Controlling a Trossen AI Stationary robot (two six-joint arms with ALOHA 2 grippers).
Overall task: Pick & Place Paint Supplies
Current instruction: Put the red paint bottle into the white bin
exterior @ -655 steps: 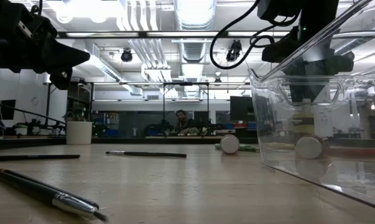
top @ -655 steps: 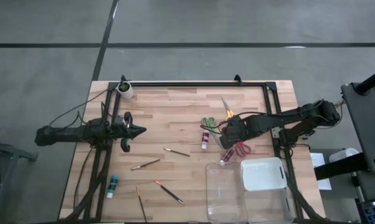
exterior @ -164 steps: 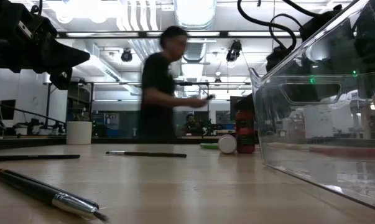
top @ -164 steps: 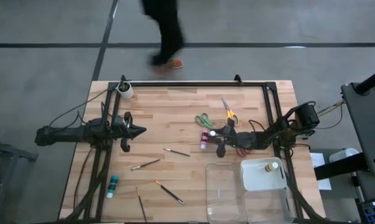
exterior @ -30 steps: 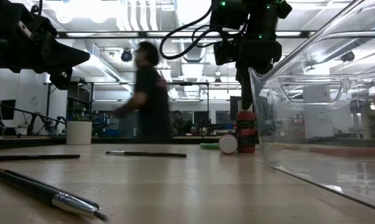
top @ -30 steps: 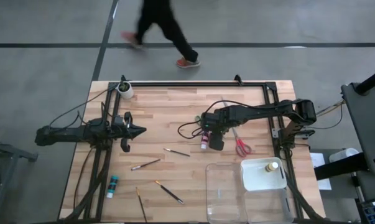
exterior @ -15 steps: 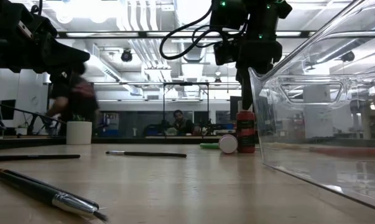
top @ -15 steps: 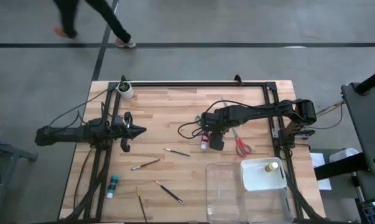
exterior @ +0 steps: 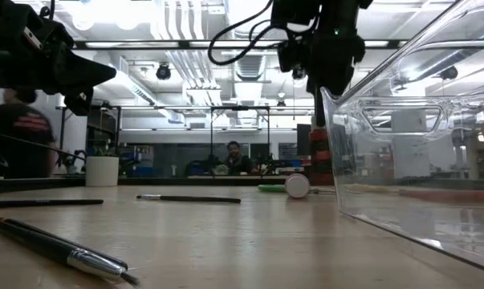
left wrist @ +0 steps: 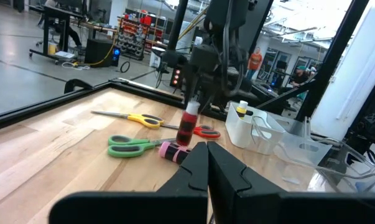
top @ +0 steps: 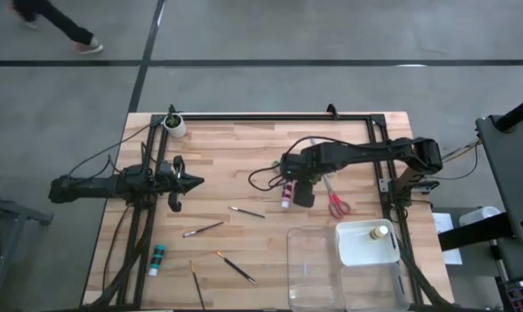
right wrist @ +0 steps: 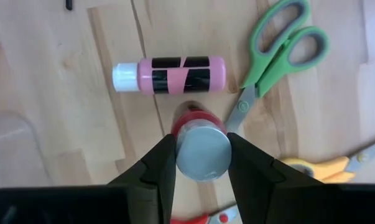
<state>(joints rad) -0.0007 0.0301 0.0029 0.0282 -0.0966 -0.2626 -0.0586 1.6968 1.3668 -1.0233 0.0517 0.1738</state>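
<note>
My right gripper point(top: 293, 178) hangs over the table's middle, pointing down, shut on a red paint bottle point(left wrist: 187, 127). Just below it a pink bottle point(right wrist: 175, 74) lies on its side beside green scissors point(right wrist: 275, 55), with yellow scissors point(left wrist: 141, 119) and red scissors point(top: 335, 205) close by. A teal bottle point(top: 157, 258) and several thin brushes point(top: 202, 230) lie on the near left of the table. A yellow bottle point(top: 380, 231) stands in the white bin point(top: 362, 253). My left gripper point(top: 197, 182) waits shut and level at the table's left. My right gripper pinches the red bottle's pale cap point(right wrist: 203, 149) between its two fingers point(right wrist: 165, 163), at the bottle's top end. The fingers come from above, pointing down. The bottle hangs upright below them, its base just clear of the table.
A clear plastic tray point(top: 313, 270) stands at the near edge beside the white bin. A small white cup point(top: 174, 126) sits at the far left corner. A black frame rail point(top: 270, 116) runs along the far edge. A person point(top: 53, 22) walks on the floor beyond the table.
My right gripper has gone up a little, still shut on the red bottle, which stood on the table and now hangs clear of it, still upright. The person beyond the table has walked on toward the left.
</note>
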